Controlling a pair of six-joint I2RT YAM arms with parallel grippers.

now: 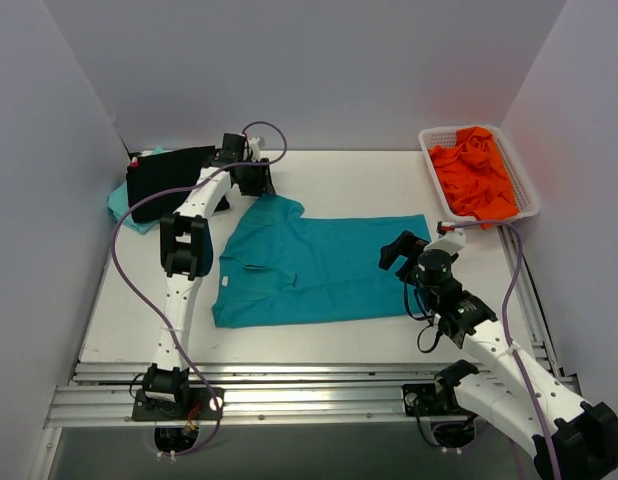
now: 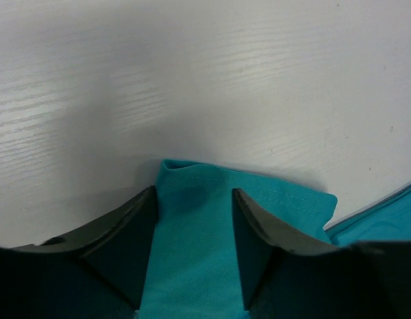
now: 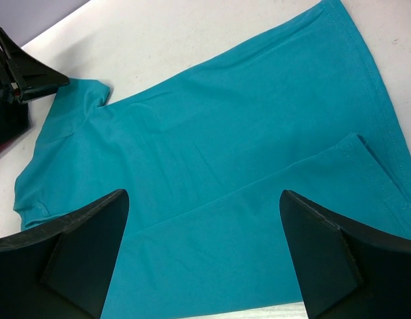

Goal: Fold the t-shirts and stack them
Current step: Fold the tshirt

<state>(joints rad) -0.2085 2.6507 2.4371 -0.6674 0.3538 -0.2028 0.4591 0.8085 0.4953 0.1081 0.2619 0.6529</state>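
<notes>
A teal t-shirt (image 1: 309,265) lies spread flat in the middle of the table, its lower part folded over. My left gripper (image 1: 255,182) is at its far-left sleeve (image 2: 192,226). The jaws stand partly apart with the sleeve cloth lying between them, not pinched. My right gripper (image 1: 401,250) hovers open and empty over the shirt's right end (image 3: 212,199). A black t-shirt (image 1: 167,180) lies folded on another teal one (image 1: 122,207) at the back left. Orange t-shirts (image 1: 476,175) fill the basket.
A white mesh basket (image 1: 529,185) stands at the back right corner. Grey walls close in the left, back and right sides. The left gripper's finger (image 3: 22,66) shows at the top left of the right wrist view. Metal rails (image 1: 309,385) run along the near edge.
</notes>
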